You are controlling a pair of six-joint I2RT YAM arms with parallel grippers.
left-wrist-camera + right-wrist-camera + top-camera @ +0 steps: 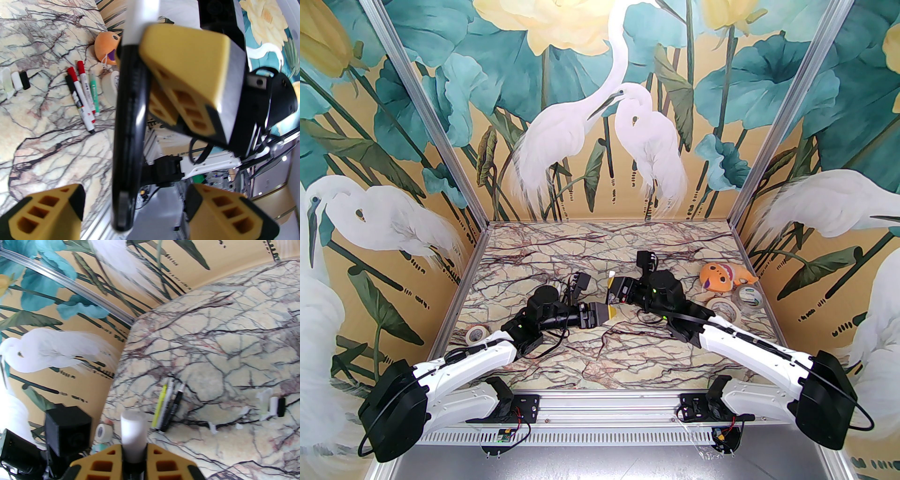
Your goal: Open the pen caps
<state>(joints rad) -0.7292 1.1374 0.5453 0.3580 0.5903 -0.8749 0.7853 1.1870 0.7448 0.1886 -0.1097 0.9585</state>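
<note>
Pen caps [16, 80], three stubby plastic ones in clear, white and black, lie loose on the marble-patterned desk [46, 152], well beyond the left claw [136, 196]. That claw stands spread around the black end of a black-and-white plastic marker [130, 117], which the right claw [134, 449] pinches. Four slim markers [82, 89] beside the loose caps look capped, so I'd judge about half remains.

- You had bright, even light; shadows on the table [600, 356] were soft.
- Your wrist views bent at the edges; the held pen [127, 140] was blurred, glare-streaked.
</note>
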